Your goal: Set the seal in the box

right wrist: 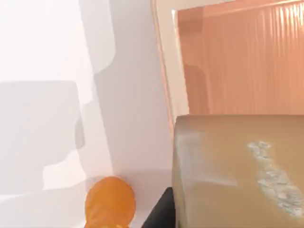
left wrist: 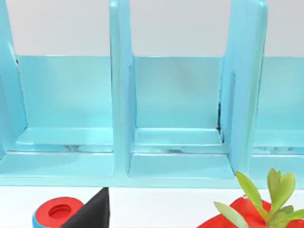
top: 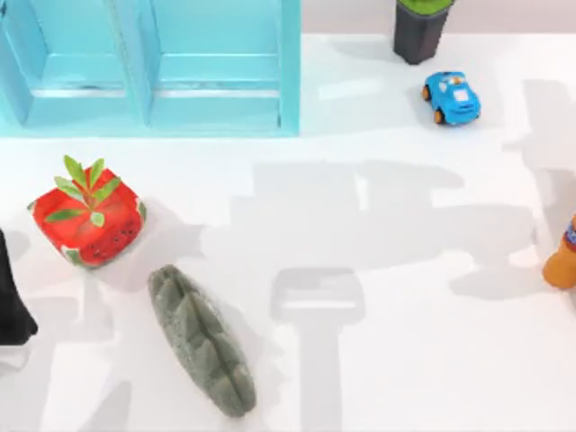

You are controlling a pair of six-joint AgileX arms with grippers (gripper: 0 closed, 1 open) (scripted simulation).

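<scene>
Looking through our right wrist view, we see the tan seal (right wrist: pixel 237 171) close under the camera, seemingly clamped in the right jaws, though we cannot tell, with the orange-walled box (right wrist: pixel 237 61) just beyond it, nearer our right arm.

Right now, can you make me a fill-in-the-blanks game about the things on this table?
1. The toy car is coloured ___.
2. The plant grows from a cube pot coloured ___.
3. In the top view, the ridged stone lies to the ___ of the car.
4. The tan block with whitish marks is the ___.

Missing words: blue; red; left; seal.
</scene>
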